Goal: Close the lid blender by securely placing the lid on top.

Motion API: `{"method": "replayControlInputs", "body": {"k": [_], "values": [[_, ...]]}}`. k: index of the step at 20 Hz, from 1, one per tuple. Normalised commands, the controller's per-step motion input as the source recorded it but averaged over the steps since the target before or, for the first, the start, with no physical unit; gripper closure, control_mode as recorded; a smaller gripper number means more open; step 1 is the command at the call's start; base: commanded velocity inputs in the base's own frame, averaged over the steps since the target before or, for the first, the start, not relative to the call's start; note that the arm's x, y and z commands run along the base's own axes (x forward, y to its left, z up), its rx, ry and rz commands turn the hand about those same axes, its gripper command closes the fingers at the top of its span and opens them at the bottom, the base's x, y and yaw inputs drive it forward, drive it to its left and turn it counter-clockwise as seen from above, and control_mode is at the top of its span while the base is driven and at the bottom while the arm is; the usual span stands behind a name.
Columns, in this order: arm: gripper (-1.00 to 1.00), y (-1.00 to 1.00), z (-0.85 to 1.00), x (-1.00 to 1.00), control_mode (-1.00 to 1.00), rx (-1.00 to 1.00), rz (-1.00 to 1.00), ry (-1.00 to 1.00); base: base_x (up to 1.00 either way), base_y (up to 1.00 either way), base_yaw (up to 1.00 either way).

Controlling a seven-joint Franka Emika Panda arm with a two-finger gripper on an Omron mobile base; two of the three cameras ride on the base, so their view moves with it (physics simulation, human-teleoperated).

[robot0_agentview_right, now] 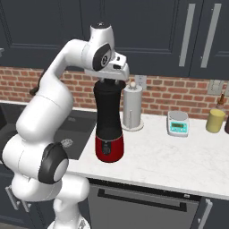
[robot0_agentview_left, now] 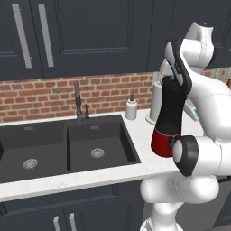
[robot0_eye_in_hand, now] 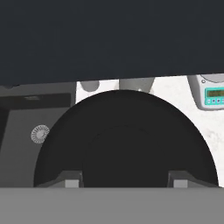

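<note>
Red and glossy, the rounded base of the tall blender (robot0_agentview_left: 165,142) is sitting on the white speckled desk (robot0_agentview_left: 135,128) just right of the black double sink (robot0_agentview_left: 63,146) in the left base view, its black cylindrical jar rising beside the white paper-towel roll (robot0_agentview_left: 156,101). A small white soap bottle (robot0_agentview_left: 131,108) is standing between the sink and the blender, against the brick wall.

In the right base view, the claw (robot0_agentview_right: 112,82) is pressing down over the jar's top, where the small round black lid (robot0_agentview_right: 109,84) is sitting; I cannot tell lid from jar rim there, nor how wide the fingers are standing. Right of the blender, the teal-and-white kitchen scale (robot0_agentview_right: 178,123) and a yellow cylindrical canister (robot0_agentview_right: 215,120) are resting on the desk.

In the hand view, the lid's black disc (robot0_eye_in_hand: 127,140) is lying straight below the claw, both fingertips (robot0_eye_in_hand: 71,180) spread apart over its near edge, clamped on nothing visible.
</note>
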Motion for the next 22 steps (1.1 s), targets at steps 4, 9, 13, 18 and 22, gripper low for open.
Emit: {"method": "replayControlInputs", "body": {"k": [4,9,13,18,22], "values": [[-1.0,0.0,-0.01,0.0,-1.0,0.01,0.0,0.0,0.0,0.0,0.0],[-1.0,0.19,0.0,0.0,-1.0,0.01,0.0,0.0,0.0,0.0,0.0],[-1.0,0.0,0.06,0.0,-1.0,0.0,0.0,0.0,0.0,0.0,0.0],[-1.0,0.0,0.19,-0.15,-1.0,0.0,0.0,0.0,0.0,0.0,0.0],[-1.0,0.0,0.01,-0.05,-1.0,-0.02,-0.04,0.0,0.0,0.0,0.0]]}}
